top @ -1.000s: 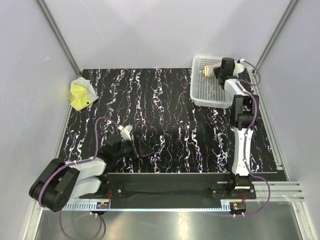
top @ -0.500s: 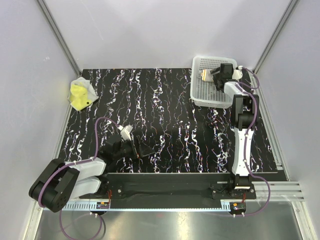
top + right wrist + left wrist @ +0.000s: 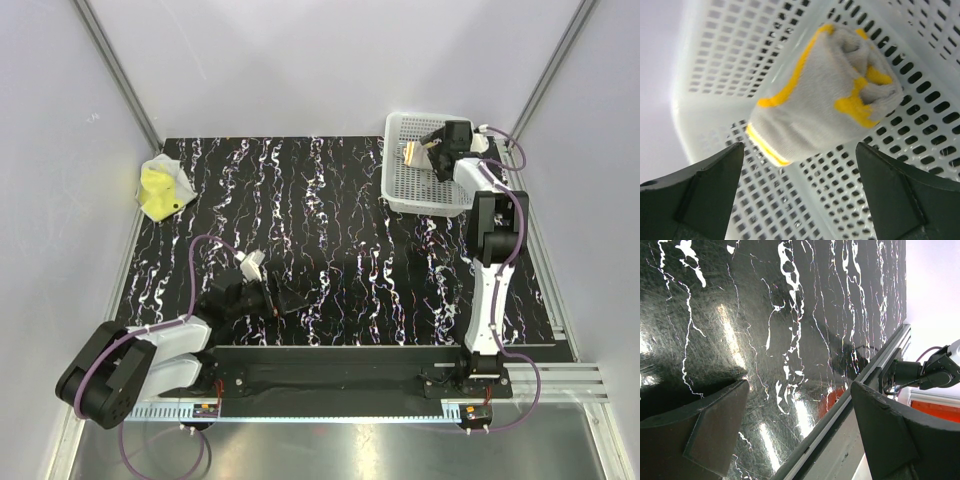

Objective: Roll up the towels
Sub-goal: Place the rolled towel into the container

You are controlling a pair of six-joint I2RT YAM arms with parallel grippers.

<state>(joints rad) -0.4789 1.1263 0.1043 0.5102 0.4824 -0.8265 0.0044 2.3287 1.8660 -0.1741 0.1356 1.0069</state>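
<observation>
Two towels, two conditions: the rolled towel point(image 3: 825, 95), grey-white with yellow edging, lies on the floor of the white perforated basket point(image 3: 715, 60). It is straight ahead of the right claw point(image 3: 800, 147), centred on the gap and touched by neither finger. That claw is spread wide and holds nothing. The crumpled yellow towel point(image 3: 160, 188) sits in a loose heap well apart from the left claw point(image 3: 800, 385), beyond it and off to its left, at the far left edge of the black marbled table point(image 3: 330, 220). The left claw hangs low over bare tabletop, likewise wide and empty. Both cloths look light, soft and limp. The roll would probably slacken if nudged at its open end, so it is best left where it lies. The heap will want spreading flat before any rolling. A hem or corner seems the sensible place to pinch, since a bite into the bulk would only drag folds along, though from above it is hard to tell which fold is an edge
</observation>
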